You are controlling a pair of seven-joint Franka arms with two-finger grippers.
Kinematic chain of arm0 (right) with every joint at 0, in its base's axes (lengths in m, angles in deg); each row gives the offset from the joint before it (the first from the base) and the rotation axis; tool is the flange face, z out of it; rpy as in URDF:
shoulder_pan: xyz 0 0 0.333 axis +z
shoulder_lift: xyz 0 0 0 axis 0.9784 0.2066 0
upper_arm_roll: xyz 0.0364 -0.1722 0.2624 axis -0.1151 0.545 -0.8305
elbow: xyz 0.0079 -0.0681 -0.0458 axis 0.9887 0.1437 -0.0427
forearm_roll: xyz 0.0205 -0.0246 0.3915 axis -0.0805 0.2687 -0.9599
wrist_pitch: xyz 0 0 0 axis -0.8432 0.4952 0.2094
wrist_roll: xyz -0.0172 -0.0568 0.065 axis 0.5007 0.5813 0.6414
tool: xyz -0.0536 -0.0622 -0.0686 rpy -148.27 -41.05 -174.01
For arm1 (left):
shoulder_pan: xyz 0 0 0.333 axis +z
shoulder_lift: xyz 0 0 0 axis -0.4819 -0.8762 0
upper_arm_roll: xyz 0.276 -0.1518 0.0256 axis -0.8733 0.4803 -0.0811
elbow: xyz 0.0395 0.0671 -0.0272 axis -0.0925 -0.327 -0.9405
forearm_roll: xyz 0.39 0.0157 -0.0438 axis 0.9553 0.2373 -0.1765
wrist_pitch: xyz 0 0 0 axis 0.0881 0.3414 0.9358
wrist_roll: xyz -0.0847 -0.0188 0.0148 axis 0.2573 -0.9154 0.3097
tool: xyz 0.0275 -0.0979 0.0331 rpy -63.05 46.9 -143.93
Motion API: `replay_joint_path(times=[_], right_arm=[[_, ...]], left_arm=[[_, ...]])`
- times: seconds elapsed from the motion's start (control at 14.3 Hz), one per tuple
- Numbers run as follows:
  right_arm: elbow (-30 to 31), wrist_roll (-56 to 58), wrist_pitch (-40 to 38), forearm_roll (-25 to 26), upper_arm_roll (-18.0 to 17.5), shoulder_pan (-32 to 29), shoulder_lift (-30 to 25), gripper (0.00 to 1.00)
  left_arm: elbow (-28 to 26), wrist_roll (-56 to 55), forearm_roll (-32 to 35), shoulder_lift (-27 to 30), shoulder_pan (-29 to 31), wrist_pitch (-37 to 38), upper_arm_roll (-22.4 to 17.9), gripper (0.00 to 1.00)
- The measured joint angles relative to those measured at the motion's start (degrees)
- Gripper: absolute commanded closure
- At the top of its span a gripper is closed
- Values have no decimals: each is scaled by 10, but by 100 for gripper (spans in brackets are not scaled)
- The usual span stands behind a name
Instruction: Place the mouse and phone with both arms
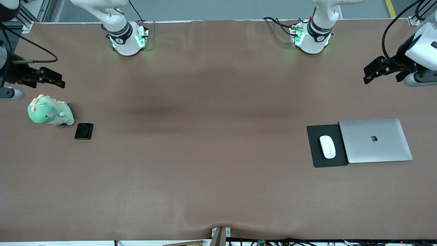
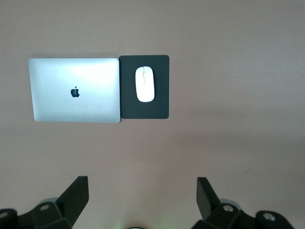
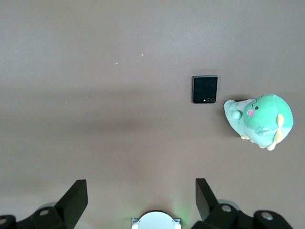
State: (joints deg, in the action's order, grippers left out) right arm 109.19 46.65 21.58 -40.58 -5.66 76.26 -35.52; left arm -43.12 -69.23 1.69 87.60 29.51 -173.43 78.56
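Observation:
The white mouse (image 1: 327,147) lies on a black mouse pad (image 1: 315,160) beside a closed silver laptop (image 1: 375,140), toward the left arm's end of the table. It also shows in the left wrist view (image 2: 145,84). The black phone (image 1: 84,131) lies next to a green plush toy (image 1: 49,112) toward the right arm's end; it also shows in the right wrist view (image 3: 205,89). My left gripper (image 1: 370,74) is open and empty, high over the table edge. My right gripper (image 1: 56,80) is open and empty, high over the other end.
The pad (image 2: 159,107) and laptop (image 2: 74,89) show in the left wrist view, the plush toy (image 3: 259,120) in the right wrist view. The arms' bases (image 1: 128,39) (image 1: 310,37) stand along the edge farthest from the front camera. Brown cloth covers the table (image 1: 211,136).

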Motion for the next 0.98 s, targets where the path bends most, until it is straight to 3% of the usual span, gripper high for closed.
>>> replay_joint_path(times=[0.98], right_arm=[[-17, -1, 0, -25, 10, 4, -12, 0]], left_arm=[[8, 25, -1, 0, 12, 8, -1, 0]])
